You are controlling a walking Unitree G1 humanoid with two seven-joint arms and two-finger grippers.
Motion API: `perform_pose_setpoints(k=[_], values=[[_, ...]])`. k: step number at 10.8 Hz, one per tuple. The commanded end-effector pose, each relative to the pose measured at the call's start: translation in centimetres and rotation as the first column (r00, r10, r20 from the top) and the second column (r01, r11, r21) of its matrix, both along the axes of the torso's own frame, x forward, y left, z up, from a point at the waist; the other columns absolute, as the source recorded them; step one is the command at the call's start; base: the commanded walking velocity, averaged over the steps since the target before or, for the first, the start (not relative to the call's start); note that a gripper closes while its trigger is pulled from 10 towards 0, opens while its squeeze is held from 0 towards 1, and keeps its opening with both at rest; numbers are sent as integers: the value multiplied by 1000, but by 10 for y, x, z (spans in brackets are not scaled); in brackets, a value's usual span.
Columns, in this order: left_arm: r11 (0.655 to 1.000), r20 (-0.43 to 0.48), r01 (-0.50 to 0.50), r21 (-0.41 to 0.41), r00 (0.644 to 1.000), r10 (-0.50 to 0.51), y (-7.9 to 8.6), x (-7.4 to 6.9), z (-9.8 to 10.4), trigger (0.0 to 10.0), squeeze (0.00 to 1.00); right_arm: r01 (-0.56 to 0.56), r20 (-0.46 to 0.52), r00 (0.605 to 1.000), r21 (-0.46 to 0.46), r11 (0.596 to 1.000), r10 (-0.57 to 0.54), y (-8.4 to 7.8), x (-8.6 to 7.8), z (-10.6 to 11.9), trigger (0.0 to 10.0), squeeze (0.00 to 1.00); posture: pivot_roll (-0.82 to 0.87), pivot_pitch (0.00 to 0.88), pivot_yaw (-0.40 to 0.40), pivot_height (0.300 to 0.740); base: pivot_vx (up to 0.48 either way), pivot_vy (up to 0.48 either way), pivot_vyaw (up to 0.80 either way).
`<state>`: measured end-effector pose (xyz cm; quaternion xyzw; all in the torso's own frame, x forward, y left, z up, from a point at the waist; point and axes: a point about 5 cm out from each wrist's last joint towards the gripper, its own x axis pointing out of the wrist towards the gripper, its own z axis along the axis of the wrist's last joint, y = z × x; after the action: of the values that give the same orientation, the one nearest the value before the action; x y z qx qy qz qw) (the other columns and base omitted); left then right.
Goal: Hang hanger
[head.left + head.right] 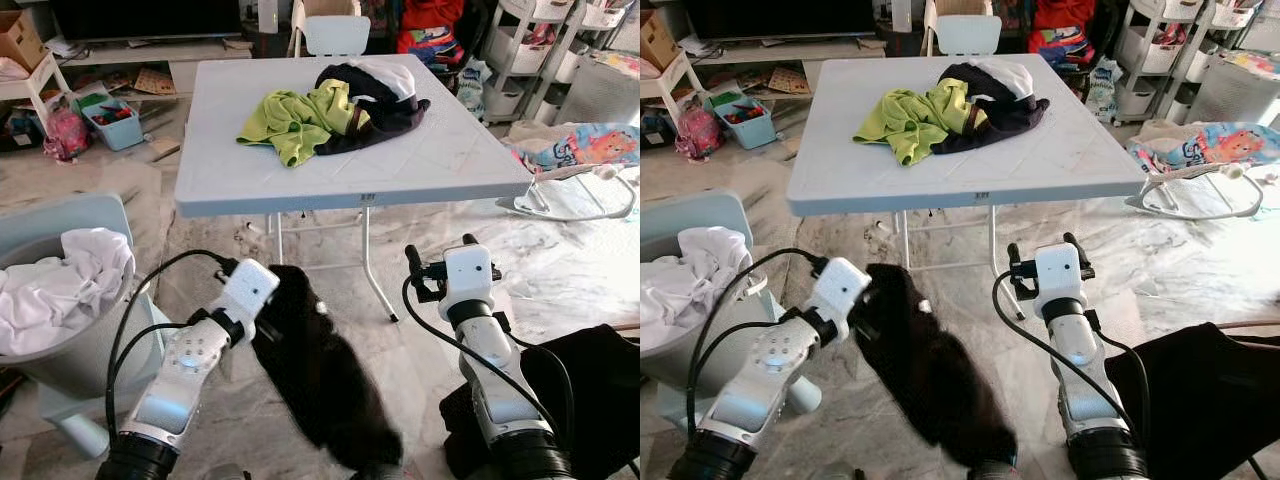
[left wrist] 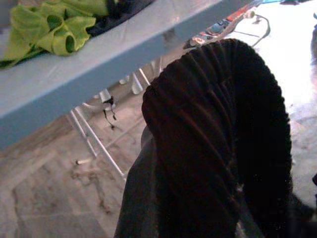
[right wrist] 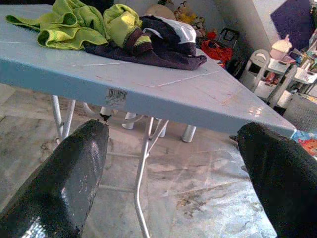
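hanger itself we cannot make out; what our left gripper (image 1: 268,318) clamps is a dark ribbed garment (image 1: 318,372), fuzzy and black, hanging limp toward the floor at 6 o'clock. our right gripper (image 1: 440,262) hovers beside it at 3 o'clock, fingers (image 3: 69,183) apart and holding nothing. at 12 o'clock stands a pale folding table (image 1: 250,170) carrying a lime-green shirt (image 1: 292,120) and dark clothes (image 1: 380,105). at 9 o'clock a basket (image 1: 85,365) holds white laundry (image 1: 55,290).
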<state>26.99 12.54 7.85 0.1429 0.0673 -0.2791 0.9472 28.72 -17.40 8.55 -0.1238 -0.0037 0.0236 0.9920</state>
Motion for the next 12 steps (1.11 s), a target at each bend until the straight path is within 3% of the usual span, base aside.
perform_pose_setpoints(k=[1,12], values=[[1000,19,-14,-26,1000,15,1,5,6,10000,0,22,-13,1000,1,1000,-22,-3,2,-1,10000,0,-52,0,-29,740,0,0,-800],[997,12,-23,-73,1000,24,-3,7,10,10000,0,1,-5,1000,-22,1000,-1,-2,4,0,10000,0,-48,0,-35,740,0,296,-800]])
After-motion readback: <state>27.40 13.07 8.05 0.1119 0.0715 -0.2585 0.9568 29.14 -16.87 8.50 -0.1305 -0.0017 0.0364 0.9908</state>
